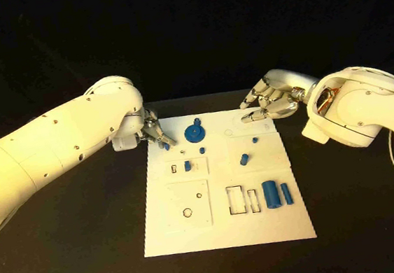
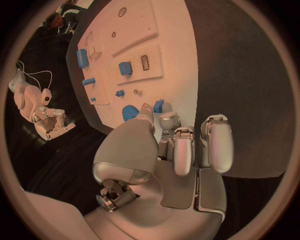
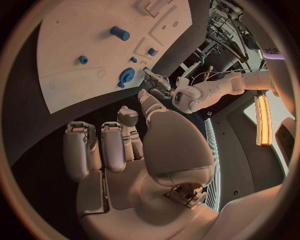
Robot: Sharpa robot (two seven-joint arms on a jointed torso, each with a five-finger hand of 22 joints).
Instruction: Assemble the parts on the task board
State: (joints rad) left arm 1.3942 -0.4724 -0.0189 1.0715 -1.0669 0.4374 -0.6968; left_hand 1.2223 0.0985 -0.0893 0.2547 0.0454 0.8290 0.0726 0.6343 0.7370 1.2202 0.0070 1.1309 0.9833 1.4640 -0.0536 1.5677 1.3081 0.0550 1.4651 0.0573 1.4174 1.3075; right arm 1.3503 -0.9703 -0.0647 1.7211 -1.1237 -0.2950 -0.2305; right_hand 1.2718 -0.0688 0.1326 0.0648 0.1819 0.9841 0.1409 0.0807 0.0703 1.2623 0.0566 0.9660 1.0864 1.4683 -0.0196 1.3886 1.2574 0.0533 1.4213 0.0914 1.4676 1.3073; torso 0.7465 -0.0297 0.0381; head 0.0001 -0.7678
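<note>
The left hand [image 1: 148, 136] has its fingers [image 2: 177, 145] drawn together at the far left corner of the task board [image 1: 173, 236], and a small blue part [image 2: 159, 105] sits right at their tips. Whether they actually pinch it or only touch it, I cannot tell. Just beside those fingers, a blue gear-shaped part [image 1: 194, 133] stands on the board near its far edge.

The right hand [image 1: 272, 104] hovers over the far right corner of the board with its fingers [image 3: 112, 145] loosely curled and apart, and nothing shows between them.

Further out on the board, several small blue parts look seated: a small block [image 1: 188, 166] in the left-middle panel, a peg [image 1: 203, 150] above it, and a peg [image 1: 255, 141] and short cylinder [image 1: 245, 160] in the right-middle panel. Two larger blue cylinders [image 1: 278, 193] lie loose on their sides near the right edge, next to an open rectangular slot [image 1: 237, 200], and the near-left panel shows an unfilled oval hole [image 1: 188, 212].

By this layout the assembly seems partly done, with the larger parts and the near panels left. The board rests on the black tabletop [image 1: 74, 256].
</note>
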